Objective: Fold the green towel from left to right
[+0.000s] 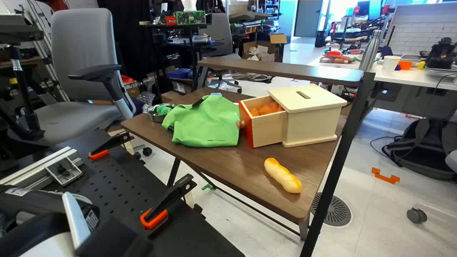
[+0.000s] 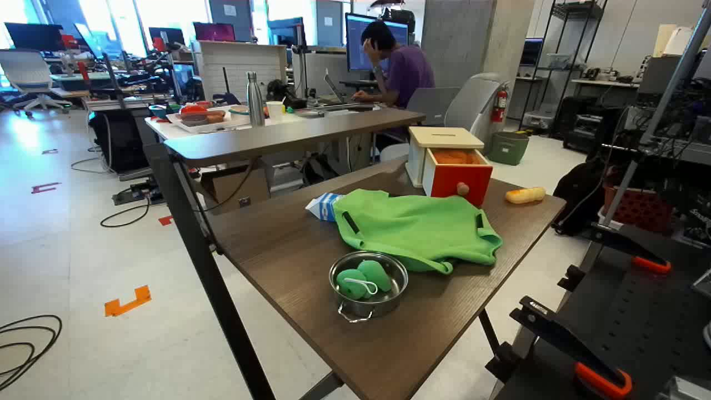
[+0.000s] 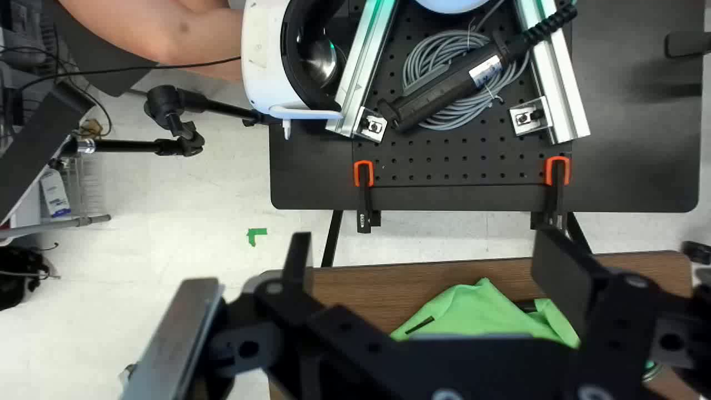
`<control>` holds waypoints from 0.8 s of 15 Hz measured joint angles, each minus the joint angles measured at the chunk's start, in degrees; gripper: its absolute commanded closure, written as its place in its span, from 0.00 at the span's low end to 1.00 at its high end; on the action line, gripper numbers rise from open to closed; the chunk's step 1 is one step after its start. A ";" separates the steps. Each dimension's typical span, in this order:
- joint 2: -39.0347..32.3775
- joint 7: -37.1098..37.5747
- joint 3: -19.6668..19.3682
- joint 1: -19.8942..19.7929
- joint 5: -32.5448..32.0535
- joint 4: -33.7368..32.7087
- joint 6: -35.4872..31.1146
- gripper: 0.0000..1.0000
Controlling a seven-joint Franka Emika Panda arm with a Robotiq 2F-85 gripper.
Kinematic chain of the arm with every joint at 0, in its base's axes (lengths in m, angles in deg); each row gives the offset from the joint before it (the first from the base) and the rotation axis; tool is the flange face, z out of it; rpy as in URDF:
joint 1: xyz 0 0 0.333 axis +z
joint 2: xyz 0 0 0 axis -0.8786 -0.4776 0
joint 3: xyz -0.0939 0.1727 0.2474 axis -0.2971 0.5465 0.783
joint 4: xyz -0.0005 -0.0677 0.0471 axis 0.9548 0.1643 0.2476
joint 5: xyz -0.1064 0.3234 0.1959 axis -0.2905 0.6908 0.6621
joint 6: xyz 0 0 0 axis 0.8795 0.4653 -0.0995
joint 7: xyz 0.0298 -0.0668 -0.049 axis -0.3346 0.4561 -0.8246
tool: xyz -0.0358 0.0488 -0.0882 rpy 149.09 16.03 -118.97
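Partly masked, green towel (image 2: 411, 228) lies rumpled on counter (image 2: 272, 239)

From the left in an exterior view: a blue-and-white carton (image 2: 326, 206), right end hidden by the towel; a steel pot (image 2: 383, 309) of green objects (image 2: 375, 272), hard to identify; the towel; a wooden drawer box (image 2: 447, 180), its orange contents (image 2: 455, 157) indistinct; a twisted bread loaf (image 2: 525, 195). In the wrist view, the end effector (image 3: 425, 253), fingers wide apart, blocks part of the towel.
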 measured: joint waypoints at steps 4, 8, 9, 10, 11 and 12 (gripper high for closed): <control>-0.06 0.86 -0.25 0.22 0.00 0.12 -1.02 0.00; -1.55 3.84 -0.82 0.19 0.00 0.73 -6.71 0.00; -2.23 4.72 -1.04 0.16 0.00 1.08 -8.62 0.00; -2.97 5.37 -1.32 0.12 0.00 1.40 -10.27 0.00; -3.79 5.90 -1.71 0.06 0.02 1.75 -11.98 0.00; -4.68 6.25 -2.15 0.01 0.02 2.11 -13.60 0.00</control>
